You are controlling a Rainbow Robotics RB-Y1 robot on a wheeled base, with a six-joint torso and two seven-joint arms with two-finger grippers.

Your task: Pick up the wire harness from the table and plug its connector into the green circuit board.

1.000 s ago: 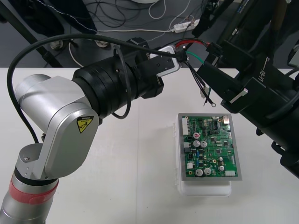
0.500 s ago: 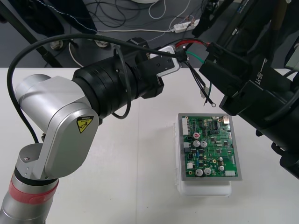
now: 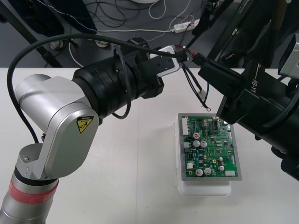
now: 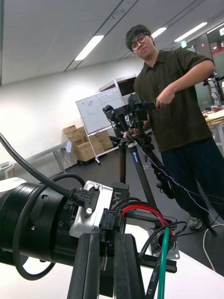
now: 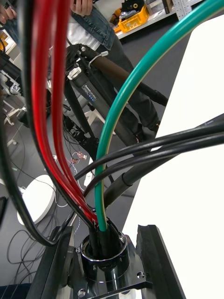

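Above the table's far edge my left gripper (image 3: 177, 55) is shut on the wire harness's (image 3: 196, 86) round metal socket (image 5: 105, 254). Red, black and green wires rise from the socket between the fingers (image 5: 154, 261). My right gripper (image 3: 197, 59) meets the left one from the right. Its two fingers (image 4: 88, 266) stand close together, shut on the small black plug (image 4: 109, 218) at their tips. Loose black and green wires hang down toward the green circuit board (image 3: 210, 147), which lies on its white base (image 3: 205, 189) at the table's right, below both grippers.
The left arm's thick black wrist and silver link (image 3: 60, 121) lie across the left half of the table. The right arm's black body (image 3: 261, 102) overhangs the board's far right corner. Dark floor with cables (image 3: 117, 18) lies past the far edge.
My right gripper has moved left to the left gripper and gone from open to shut on the harness's plug. The hanging wires swung slightly left. The left arm stayed put.
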